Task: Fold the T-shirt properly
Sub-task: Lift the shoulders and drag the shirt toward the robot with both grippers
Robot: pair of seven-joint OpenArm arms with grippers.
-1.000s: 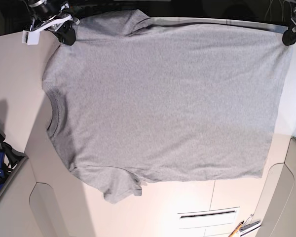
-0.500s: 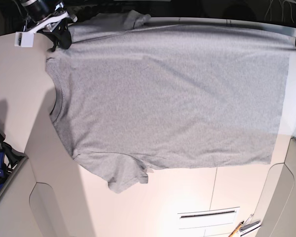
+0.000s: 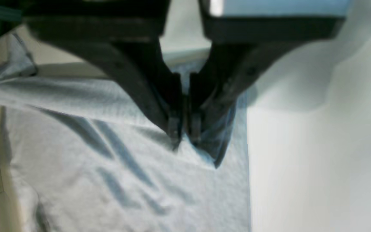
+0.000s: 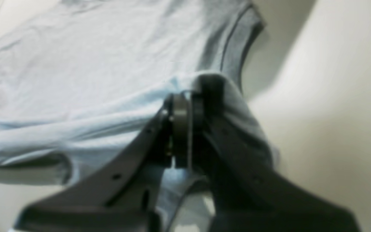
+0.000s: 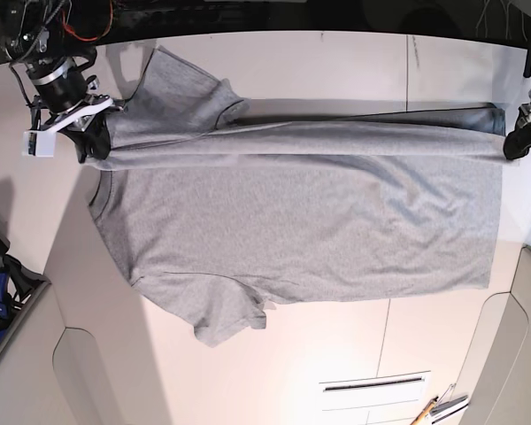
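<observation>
T-shirt [image 5: 292, 230] stretched between grippers | left gripper [image 5: 516, 146] hem | right gripper [image 5: 93, 142] shoulder

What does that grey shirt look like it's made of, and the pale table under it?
T-shirt: probably soft cotton knit, matte, speckled grey; it creases and drapes where it is lifted.
Table: looks like a hard, smooth cream board, maybe laminate, with a faint sheen and straight seams; I can't be sure.

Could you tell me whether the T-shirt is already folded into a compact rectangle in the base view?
No, the T-shirt lies spread out on the table, with only its far edge lifted.
</observation>
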